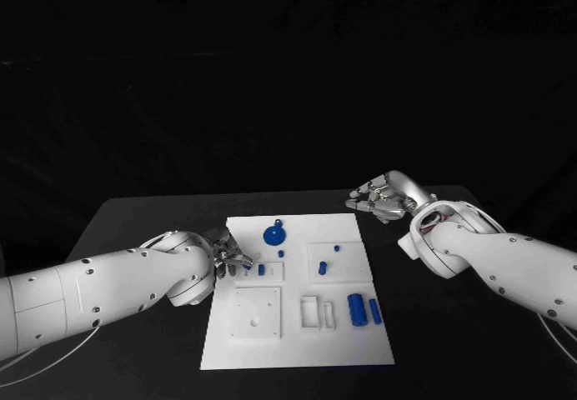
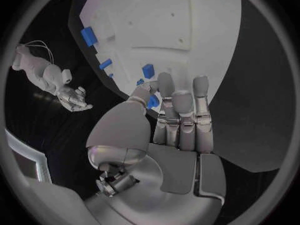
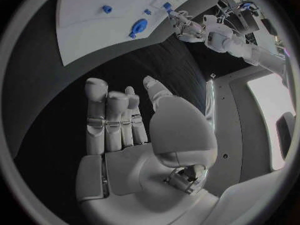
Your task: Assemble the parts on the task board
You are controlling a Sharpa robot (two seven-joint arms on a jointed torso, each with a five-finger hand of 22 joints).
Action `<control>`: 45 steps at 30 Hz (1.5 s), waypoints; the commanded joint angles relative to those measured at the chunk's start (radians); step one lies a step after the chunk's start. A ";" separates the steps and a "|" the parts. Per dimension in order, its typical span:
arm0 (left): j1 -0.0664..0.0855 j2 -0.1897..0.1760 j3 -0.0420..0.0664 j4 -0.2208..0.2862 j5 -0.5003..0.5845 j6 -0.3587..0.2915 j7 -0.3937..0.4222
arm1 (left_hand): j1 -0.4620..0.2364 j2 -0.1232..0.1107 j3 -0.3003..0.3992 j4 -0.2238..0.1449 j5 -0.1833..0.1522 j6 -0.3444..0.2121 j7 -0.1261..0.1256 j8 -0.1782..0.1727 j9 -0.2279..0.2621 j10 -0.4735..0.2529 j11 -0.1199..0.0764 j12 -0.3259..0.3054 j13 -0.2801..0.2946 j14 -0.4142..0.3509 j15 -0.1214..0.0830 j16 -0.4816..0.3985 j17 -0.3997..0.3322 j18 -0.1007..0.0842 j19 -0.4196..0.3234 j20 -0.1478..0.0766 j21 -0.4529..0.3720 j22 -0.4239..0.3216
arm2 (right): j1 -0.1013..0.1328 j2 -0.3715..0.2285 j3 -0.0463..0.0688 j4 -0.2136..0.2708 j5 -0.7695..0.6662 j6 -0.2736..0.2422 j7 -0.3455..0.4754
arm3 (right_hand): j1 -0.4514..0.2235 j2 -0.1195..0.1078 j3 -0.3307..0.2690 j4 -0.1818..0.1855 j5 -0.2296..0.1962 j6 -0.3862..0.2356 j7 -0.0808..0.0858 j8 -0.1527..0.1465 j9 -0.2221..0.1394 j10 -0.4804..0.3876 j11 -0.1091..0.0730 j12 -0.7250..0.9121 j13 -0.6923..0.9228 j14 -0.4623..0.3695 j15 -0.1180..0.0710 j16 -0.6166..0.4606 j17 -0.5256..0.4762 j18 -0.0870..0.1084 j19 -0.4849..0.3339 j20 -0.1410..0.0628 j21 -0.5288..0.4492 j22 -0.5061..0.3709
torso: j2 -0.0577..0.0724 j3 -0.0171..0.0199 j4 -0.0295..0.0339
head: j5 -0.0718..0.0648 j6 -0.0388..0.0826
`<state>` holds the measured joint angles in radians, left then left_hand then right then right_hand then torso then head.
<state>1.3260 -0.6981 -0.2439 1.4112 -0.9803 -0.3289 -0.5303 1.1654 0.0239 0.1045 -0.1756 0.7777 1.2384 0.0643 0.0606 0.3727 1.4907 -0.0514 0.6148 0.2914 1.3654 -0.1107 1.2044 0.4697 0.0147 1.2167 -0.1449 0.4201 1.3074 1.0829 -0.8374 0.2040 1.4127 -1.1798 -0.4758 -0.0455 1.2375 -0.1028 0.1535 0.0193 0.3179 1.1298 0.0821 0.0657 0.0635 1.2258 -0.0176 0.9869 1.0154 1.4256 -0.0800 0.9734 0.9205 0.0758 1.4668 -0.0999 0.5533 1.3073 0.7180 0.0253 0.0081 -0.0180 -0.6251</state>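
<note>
The white task board [image 1: 301, 342] lies in the middle of the black table. My left hand [image 1: 226, 254] hangs over the board's left edge and pinches a small blue part [image 2: 152, 101] between thumb and a finger, close to another small blue piece [image 1: 261, 269] by a square recess. My right hand [image 1: 385, 197] hovers above the table off the board's far right corner, fingers apart and holding nothing [image 3: 125, 125]. On the board lie a round blue knob [image 1: 274, 234], a blue peg [image 1: 323, 267], a blue cylinder [image 1: 356, 308] and a thin blue bar [image 1: 375, 311].
White raised blocks stand on the board: a square plate [image 1: 256, 313] near its left front and slotted pieces [image 1: 318, 312] at mid front. Black table [image 1: 144, 217] surrounds the board on all sides. My right forearm [image 1: 505, 262] crosses the table's right side.
</note>
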 commanded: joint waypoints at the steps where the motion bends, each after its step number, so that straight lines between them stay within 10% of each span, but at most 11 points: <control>1: -0.002 0.003 0.001 0.001 -0.036 0.006 -0.007 | -0.002 0.009 0.017 -0.013 0.005 0.168 -0.088 0.007 0.001 0.025 -0.030 0.004 0.002 0.022 -0.026 0.004 0.001 -0.013 -0.006 -0.001 0.005 0.021 | -0.001 0.000 0.000 0.002 -0.003 0.005 0.006 | 0.002 -0.004 0.002 0.001 0.005 -0.005 -0.001 -0.004 0.000 -0.005 0.000 -0.003 0.000 -0.004 -0.002 -0.001 -0.001 0.010 0.007 0.000 -0.001 0.061 | 0.000 0.0000 -0.0010 | 0.000 -0.001; 45: -0.008 -0.006 0.001 0.026 -0.136 0.087 -0.034 | 0.005 0.000 0.009 -0.010 -0.007 0.170 -0.088 0.007 -0.004 0.025 -0.028 0.004 0.002 0.023 -0.024 0.002 0.002 -0.009 -0.009 0.003 0.009 0.020 | -0.003 -0.002 0.000 0.001 -0.003 0.006 0.007 | 0.001 -0.004 0.001 0.002 0.007 -0.005 -0.001 -0.004 0.000 -0.004 0.000 -0.003 0.001 -0.004 -0.002 -0.001 -0.001 0.010 0.007 0.000 -0.001 0.061 | 0.000 0.0008 -0.0004 | -0.002 -0.007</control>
<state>1.3199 -0.7042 -0.2429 1.4326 -1.0996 -0.2664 -0.5603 1.1613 0.0198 0.1085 -0.1797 0.7731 1.2385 0.0644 0.0606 0.3696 1.4906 -0.0513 0.6148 0.2929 1.3736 -0.1099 1.2043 0.4711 0.0147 1.2130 -0.1411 0.4238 1.3077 1.0805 -0.8392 0.2040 1.4119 -1.1796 -0.4757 -0.0453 1.2375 -0.1028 0.1535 0.0193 0.3195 1.1298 0.0821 0.0657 0.0635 1.2259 -0.0176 0.9869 1.0154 1.4256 -0.0800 0.9734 0.9204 0.0759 1.4668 -0.0999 0.5533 1.3073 0.7178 0.0262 0.0076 -0.0195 -0.6308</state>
